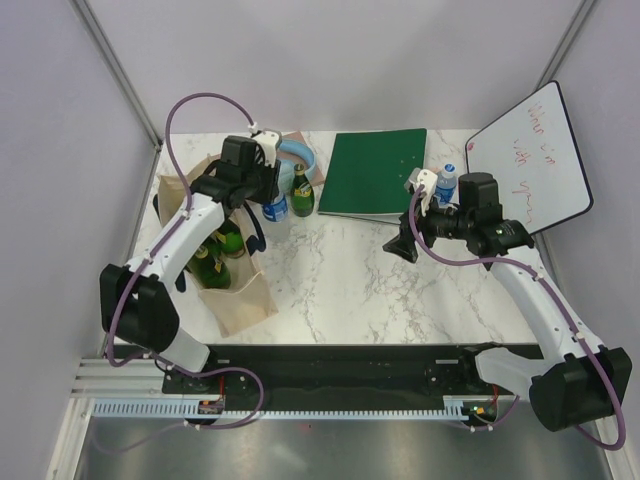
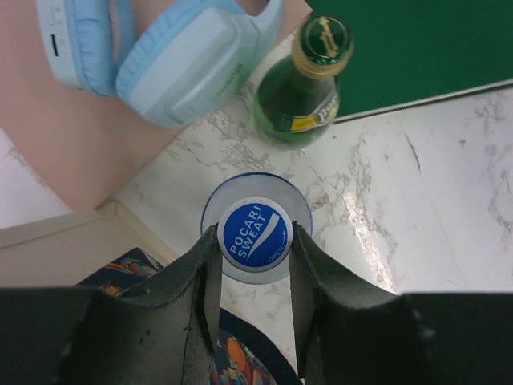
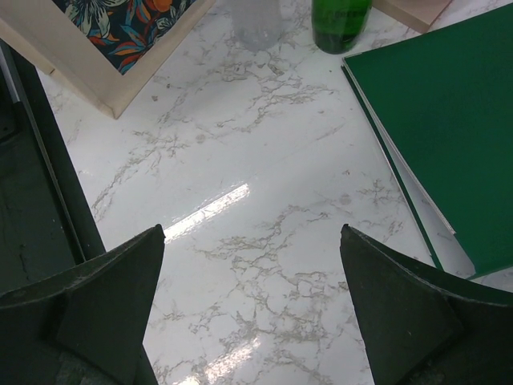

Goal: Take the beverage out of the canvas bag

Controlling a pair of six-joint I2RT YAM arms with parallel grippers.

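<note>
White marble surface (image 1: 330, 290) between lilac walls, with both arms reaching in from the near edge. The left jaws are clamped on the blue cap (image 2: 255, 233) of a Pocari Sweat bottle (image 1: 275, 208), one finger on each side. The bottle hangs upright just outside the far rim of the canvas bag (image 1: 240, 300); I cannot tell whether its base touches the marble. Crowding it on the right is a green glass bottle (image 2: 304, 96) with a gold neck, close but apart. Just behind both lie pale blue headphones (image 2: 184, 64) on a pink board (image 2: 72, 136). The bag stands open at the left, more green bottles (image 1: 215, 262) down inside it, and the left arm (image 1: 190, 225) stretches across its mouth. The right jaws are spread wide and hold nothing, hovering over bare marble near the edge of the green binder (image 1: 375, 170). A small blue-capped bottle (image 1: 447, 183) stands beside that arm, and a whiteboard (image 1: 535, 165) leans at the far right.
</note>
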